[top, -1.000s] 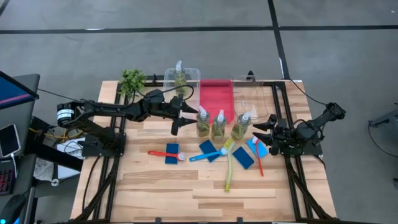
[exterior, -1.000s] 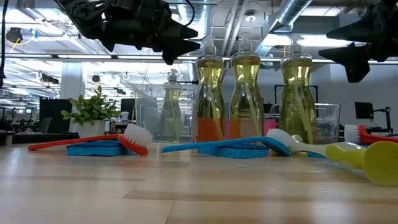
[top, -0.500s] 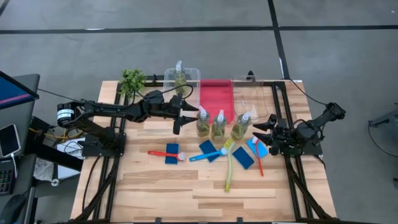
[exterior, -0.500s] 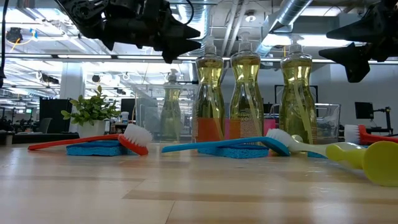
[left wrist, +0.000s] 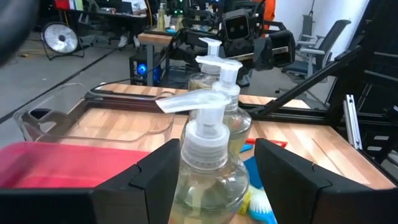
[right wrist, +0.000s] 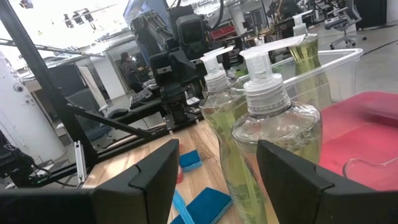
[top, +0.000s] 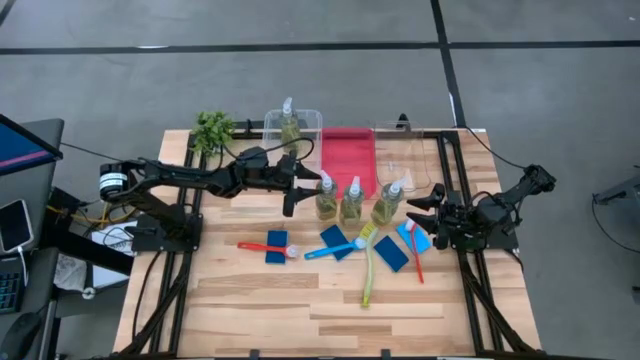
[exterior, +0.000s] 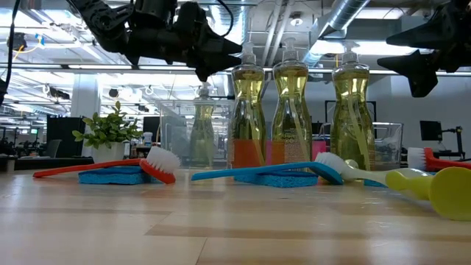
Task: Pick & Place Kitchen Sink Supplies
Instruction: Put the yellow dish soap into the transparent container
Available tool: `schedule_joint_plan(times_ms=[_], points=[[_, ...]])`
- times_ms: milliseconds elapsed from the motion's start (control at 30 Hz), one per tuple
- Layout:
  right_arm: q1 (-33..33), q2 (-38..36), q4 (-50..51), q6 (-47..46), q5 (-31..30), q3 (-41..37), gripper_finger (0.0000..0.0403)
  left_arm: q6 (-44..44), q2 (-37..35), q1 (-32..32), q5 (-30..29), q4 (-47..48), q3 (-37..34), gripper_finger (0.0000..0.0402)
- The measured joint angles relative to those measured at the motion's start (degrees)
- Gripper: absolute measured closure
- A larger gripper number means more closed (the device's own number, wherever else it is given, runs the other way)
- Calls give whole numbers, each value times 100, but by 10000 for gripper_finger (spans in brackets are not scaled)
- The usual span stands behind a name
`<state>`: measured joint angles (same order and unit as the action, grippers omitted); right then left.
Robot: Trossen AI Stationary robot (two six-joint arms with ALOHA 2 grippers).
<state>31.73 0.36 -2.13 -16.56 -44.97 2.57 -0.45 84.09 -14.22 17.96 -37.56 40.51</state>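
A pale wooden table [top: 260,300] stands on a grey floor, with an open workshop of desks and ceiling ducts showing behind it in the low view. Along the far edge sit a small leafy plant [top: 213,128], a clear tub [top: 310,118] with one soap bottle [top: 289,120] inside it, a red tray [top: 347,155] and a second clear tub [top: 412,150].

In front of the tray three more pump bottles stand upright in a close row: the left bottle [top: 326,196], the middle bottle [top: 352,200] and the right bottle [top: 390,202]. Nearer the front edge lie a red brush [top: 265,247] across a blue sponge [top: 276,246], a blue brush [top: 335,246] over another sponge [top: 336,240], a yellow-green brush [top: 367,268], and a second red brush [top: 414,250] beside two further sponges [top: 391,253].

The left gripper [top: 297,185] hangs above the table just beside the left bottle, its fingers spread; in its wrist view that bottle's pump sits between the two dark fingers [left wrist: 146,180], with the other bottles lined up behind it. No contact with the bottle can be made out.

The right gripper [top: 432,205] waits at the right side of the table, near the right bottle and above the red brush there, fingers [right wrist: 143,177] likewise spread and holding nothing.
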Motion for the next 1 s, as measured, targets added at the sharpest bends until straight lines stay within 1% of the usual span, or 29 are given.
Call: schedule_joint_plan(times_ms=[233,400,767,1000], points=[[2,0,17,0,0,0,194,11,17,0,1,-159,0,193],[2,0,15,0,0,0,194,0,190,0,4,-452,4,195],[1,0,2,0,-4,0,194,4,570,-2,0,-496,458,193],[1,0,2,0,-7,0,194,2,670,0,2,-482,487,193]])
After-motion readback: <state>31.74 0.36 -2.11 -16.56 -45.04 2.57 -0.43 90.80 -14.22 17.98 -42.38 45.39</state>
